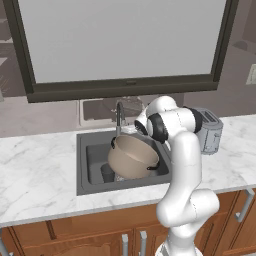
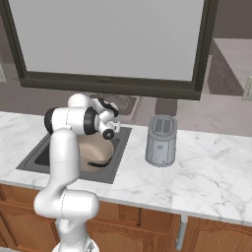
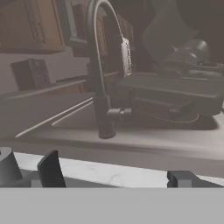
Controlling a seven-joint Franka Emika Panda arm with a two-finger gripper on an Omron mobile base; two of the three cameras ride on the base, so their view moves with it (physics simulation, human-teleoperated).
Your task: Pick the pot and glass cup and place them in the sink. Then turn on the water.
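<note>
1. Two of the three jobs look done to me. The pot (image 1: 132,156) is already in the sink (image 1: 82,165), tilted but not on its side, opening facing up and toward the back, leaning against the right part of the basin.
2. The glass cup (image 1: 107,172) looks like the small dark thing on the sink floor, just beside the pot's lower left edge. It's pretty small in the left base view, so I can't say for sure if it's upright or touching the pot.
3. What's left is the water. No stream is coming out of the faucet (image 3: 98,70) in any view, so I'd call it still off.
4. The gripper (image 3: 114,177) is open wide and holding nothing. In the hand view its fingertips (image 3: 50,169) stick up at the bottom edge and the faucet base and its little side lever (image 3: 119,113) sit right ahead, near but not touching.
5. The arm is bent over the back of the sink, next to the toaster (image 2: 161,140) on the counter (image 2: 206,172).
6. My guess: the next move is getting at that lever, and there's not much room behind the pot.
</note>
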